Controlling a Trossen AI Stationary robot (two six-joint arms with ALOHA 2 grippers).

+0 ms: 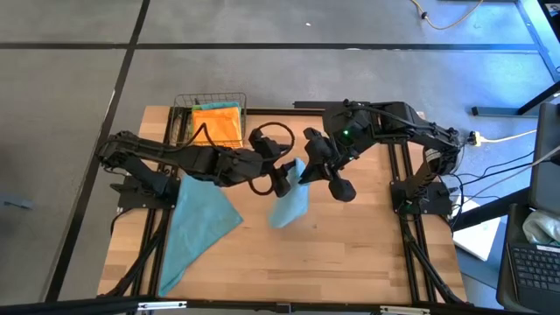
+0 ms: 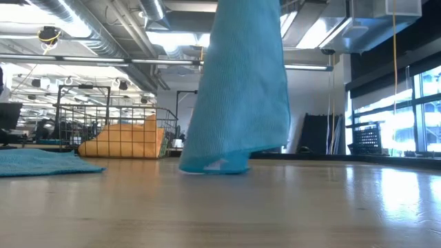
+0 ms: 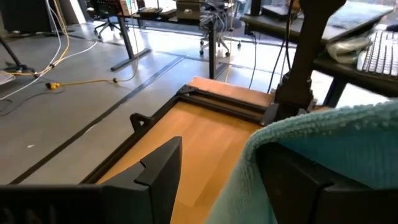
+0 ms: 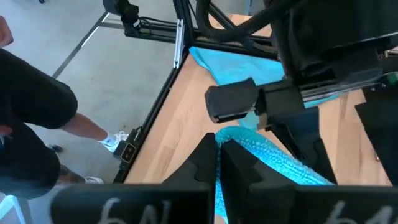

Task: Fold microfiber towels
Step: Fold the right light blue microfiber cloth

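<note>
A teal towel [image 1: 289, 206] hangs over the middle of the table between my two grippers, and its lower end [image 2: 213, 165] rests on the wood. My right gripper [image 1: 308, 169] is shut on its upper part. My left gripper [image 1: 282, 179] comes in from the left, open, with the cloth over one finger. A second teal towel [image 1: 197, 223] lies spread flat on the table's left side. An orange towel [image 1: 217, 122] lies in a wire basket [image 1: 210, 101] at the far left. My left gripper is open; the towel's upper fold [image 3: 311, 140] lies draped over one finger, while the other finger [image 3: 161, 168] stands bare beside the cloth. The fingers come in nearly level from the table's left. My right gripper pinches the towel's top edge [image 4: 233, 135] between its two shut fingers [image 4: 202, 155], slanting down from the table's right. The towel hangs below them with its lower end on the table.
A black cable loop [image 1: 271, 138] hangs by the left wrist. A person [image 4: 31, 112] stands beside the table's edge. A laptop [image 1: 534, 262] sits off the table to the right. Bare wood lies toward the near edge and the right.
</note>
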